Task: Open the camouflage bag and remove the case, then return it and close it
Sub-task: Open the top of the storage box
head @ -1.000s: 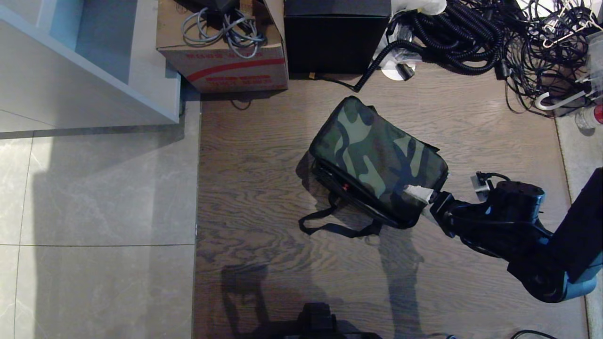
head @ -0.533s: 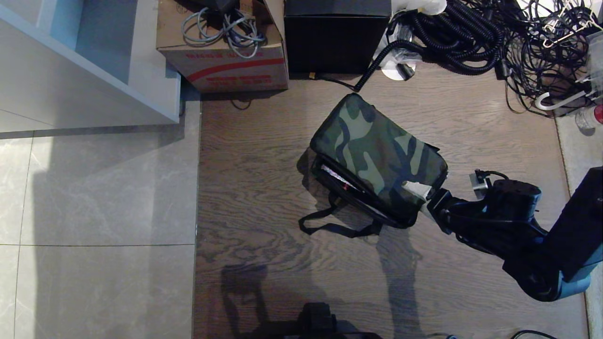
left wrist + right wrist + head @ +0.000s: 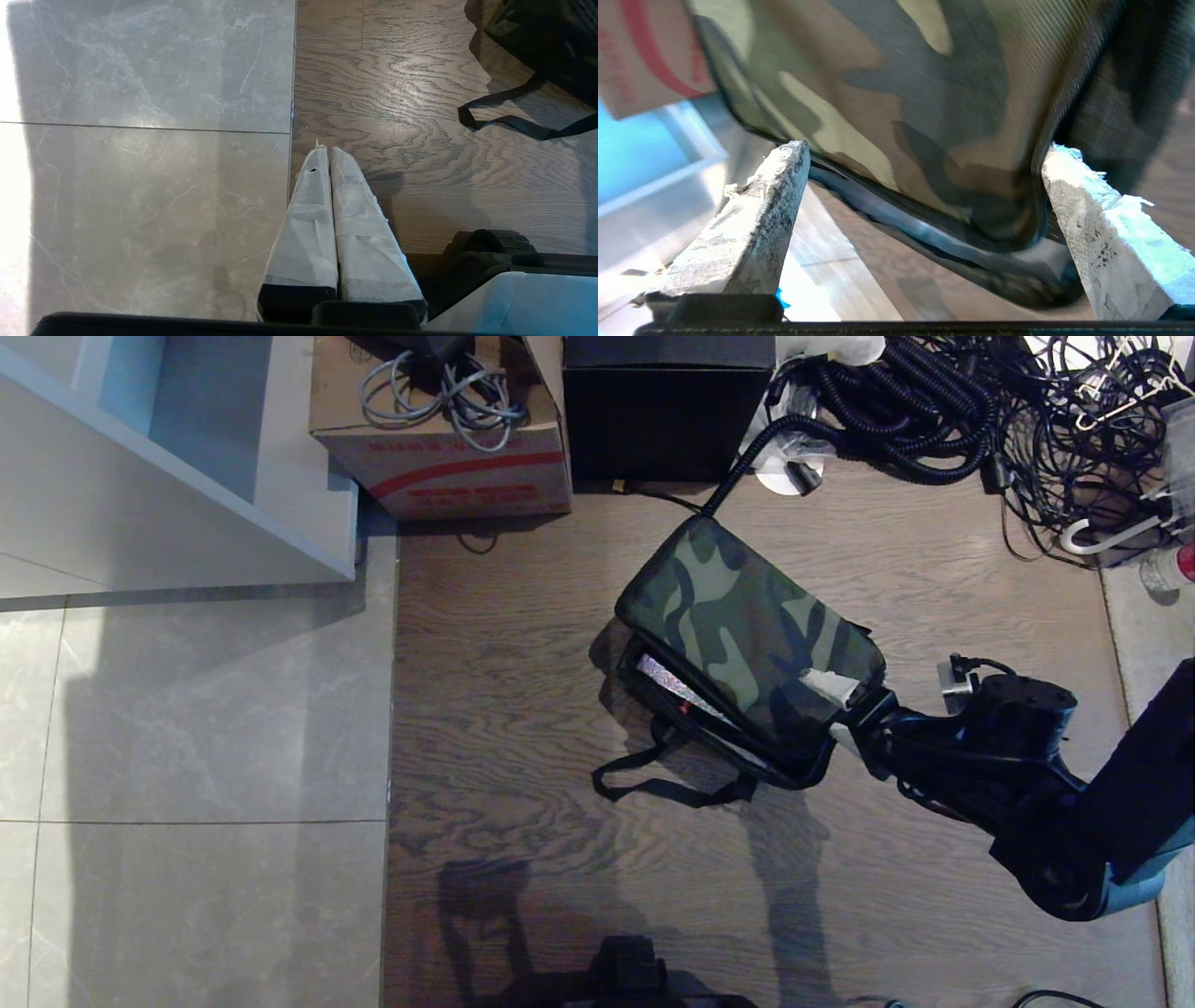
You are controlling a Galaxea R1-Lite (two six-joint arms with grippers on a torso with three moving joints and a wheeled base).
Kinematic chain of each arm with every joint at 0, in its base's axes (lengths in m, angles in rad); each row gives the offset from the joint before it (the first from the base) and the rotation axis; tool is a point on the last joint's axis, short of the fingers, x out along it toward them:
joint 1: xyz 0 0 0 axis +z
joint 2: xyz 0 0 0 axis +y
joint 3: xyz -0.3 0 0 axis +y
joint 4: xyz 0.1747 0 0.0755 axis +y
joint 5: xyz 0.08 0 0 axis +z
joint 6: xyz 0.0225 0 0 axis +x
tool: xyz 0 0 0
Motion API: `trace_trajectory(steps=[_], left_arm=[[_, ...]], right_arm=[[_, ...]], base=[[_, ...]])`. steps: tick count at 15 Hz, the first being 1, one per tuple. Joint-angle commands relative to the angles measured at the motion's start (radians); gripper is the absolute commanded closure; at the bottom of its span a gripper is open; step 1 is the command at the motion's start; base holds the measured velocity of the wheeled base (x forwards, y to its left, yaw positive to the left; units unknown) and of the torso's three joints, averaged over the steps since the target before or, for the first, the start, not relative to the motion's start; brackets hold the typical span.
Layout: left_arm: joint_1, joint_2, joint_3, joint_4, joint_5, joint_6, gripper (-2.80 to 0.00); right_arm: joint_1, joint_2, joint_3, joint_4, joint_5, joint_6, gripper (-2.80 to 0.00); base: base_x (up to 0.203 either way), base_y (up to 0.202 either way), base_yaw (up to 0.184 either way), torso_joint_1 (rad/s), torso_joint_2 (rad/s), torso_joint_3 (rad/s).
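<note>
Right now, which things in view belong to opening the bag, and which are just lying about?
In use:
- green camouflage soft bag, lid lifted at one edge
- speckled case showing in the gap
- right gripper, open, at the lid's corner

Lying about:
- brown cardboard box holding grey cables
- plain black cube box
- tangle of black cables
- left gripper, shut, parked over the floor

The floor is in two parts: grey tiles (image 3: 196, 728) on the left of the frame and wood planks (image 3: 523, 644) in the middle and right. On the wood lie the camouflage bag (image 3: 747, 635) in the centre, a cardboard box (image 3: 448, 467) and a black box (image 3: 667, 415) at the top, and a pile of black cables (image 3: 971, 401) in the upper right.
</note>
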Motion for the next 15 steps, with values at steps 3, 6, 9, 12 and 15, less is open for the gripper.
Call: trace_trajectory(steps=[3,6,9,12,15], left_arm=[[0.000,0.000,0.000,0.000,0.001,0.000,0.00],[0.000,0.000,0.000,0.000,0.001,0.000,0.00],[0.000,0.000,0.000,0.000,0.001,0.000,0.00],[0.000,0.000,0.000,0.000,0.001,0.000,0.00],[0.000,0.000,0.000,0.000,0.001,0.000,0.00]], right_arm=[[0.001,-0.016,0.004,-0.014,0.001,0.007,-2.80],[0.004,-0.017,0.012,-0.022,0.007,-0.004,0.00],[0.011,-0.007,0.034,-0.011,0.010,-0.002,0.00],[0.014,-0.001,0.031,-0.020,0.008,-0.005,0.00],[0.013,-0.002,0.031,-0.021,0.007,-0.023,0.00]], base=[[0.000,0.000,0.000,0.000,0.00,0.000],[0.000,0.000,0.000,0.000,0.00,0.000],[0.000,0.000,0.000,0.000,0.00,0.000],[0.000,0.000,0.000,0.000,0.00,0.000],[0.000,0.000,0.000,0.000,0.00,0.000]])
